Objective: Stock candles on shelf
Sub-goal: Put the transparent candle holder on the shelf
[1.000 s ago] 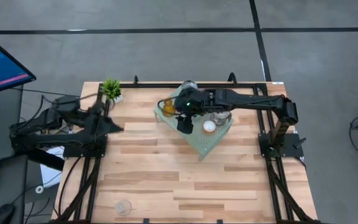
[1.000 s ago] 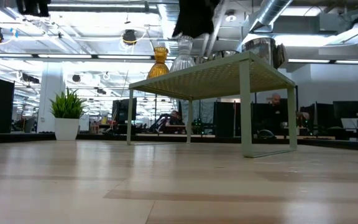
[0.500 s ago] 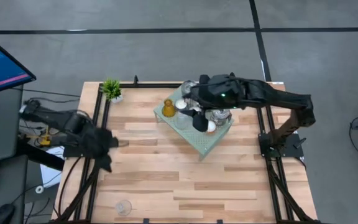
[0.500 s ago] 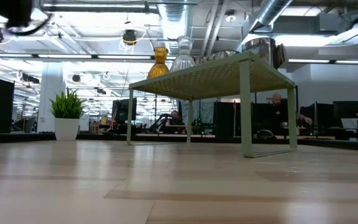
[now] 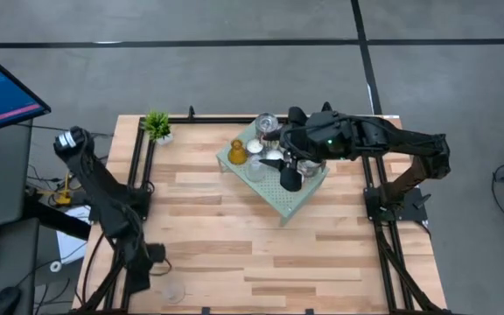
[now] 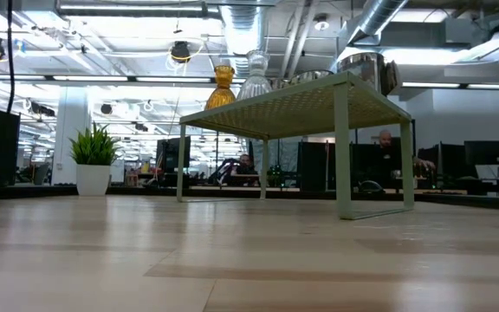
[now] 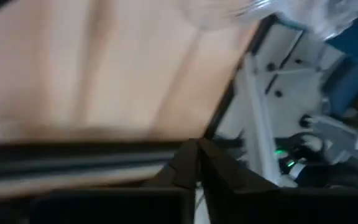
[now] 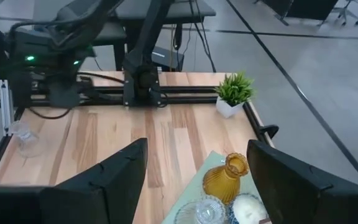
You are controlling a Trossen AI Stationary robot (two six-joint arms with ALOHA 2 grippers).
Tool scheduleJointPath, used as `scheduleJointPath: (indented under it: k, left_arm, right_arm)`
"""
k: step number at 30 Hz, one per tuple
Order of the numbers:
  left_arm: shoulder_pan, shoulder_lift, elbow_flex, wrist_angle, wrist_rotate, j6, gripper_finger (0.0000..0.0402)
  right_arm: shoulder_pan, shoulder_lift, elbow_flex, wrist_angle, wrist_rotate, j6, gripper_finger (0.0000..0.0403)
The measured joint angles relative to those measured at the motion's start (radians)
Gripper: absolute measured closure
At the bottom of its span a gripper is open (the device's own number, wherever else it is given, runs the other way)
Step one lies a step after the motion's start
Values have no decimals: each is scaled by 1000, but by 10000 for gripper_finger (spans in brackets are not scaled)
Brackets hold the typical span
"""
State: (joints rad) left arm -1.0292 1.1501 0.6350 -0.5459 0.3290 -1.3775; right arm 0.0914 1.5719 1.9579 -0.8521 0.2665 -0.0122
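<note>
- Since a second ago: left arm swung from the table's 9 o'clock edge down to the 7 o'clock corner; right arm drawn back from the middle of the shelf toward 3 o'clock.
- Left gripper low at the 7 o'clock corner, fingers pressed together with nothing between them, off to the left of a clear glass holder standing alone on the wooden tabletop.
- In the left wrist view, closed fingers meeting in a point; glass holder blurred near the picture's edge.
- Right gripper above the shelf's 3 o'clock half, jaws spread, nothing held.
- Shelf set at an angle at the table's 1 o'clock area, on short legs.
- On the shelf: amber glass candle at its 9 o'clock end, clear glass holder just beside it, white tealight behind, silver tin at the 12 o'clock corner.
- Low view: amber glass and a clear glass piece upright on the shelf top, a silver tin at its far end.
- Small potted plant at the table's 11 o'clock corner, well apart from the shelf.
</note>
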Motion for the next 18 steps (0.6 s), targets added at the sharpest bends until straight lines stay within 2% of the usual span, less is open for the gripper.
scheduleJointPath:
  k: [7, 13, 18]
  left_arm:
    - [-3, 188, 1, 324, -10, -59, 399]
    - [73, 305, 1, 414, -7, -26, 399]
    - [194, 370, 1, 508, -4, 62, 399]
  right_arm:
    - [0, 0, 0, 1, -1, -49, 137]
    - [1, -7, 0, 0, -4, -96, 137]
    - [8, -20, -1, -22, -7, -122, 137]
